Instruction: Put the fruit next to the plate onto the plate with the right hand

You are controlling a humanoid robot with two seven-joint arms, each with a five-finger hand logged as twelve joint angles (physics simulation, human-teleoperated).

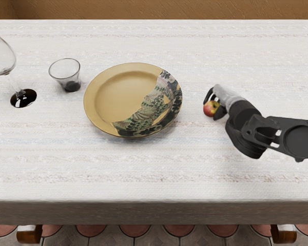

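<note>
R hand [223, 101] curls round the apple [211, 108] just right of the plate, but grip looks fingertip-only, so it may slip & roll short of the plate [115, 95].

A table [154, 169] draped in a pale woven cloth fills the scene under soft, even light. A brown wall [154, 9] runs along 12 o'clock; at 6 o'clock, reddish floor tiles [143, 233] and 2 wooden table feet [28, 234] show.
</note>
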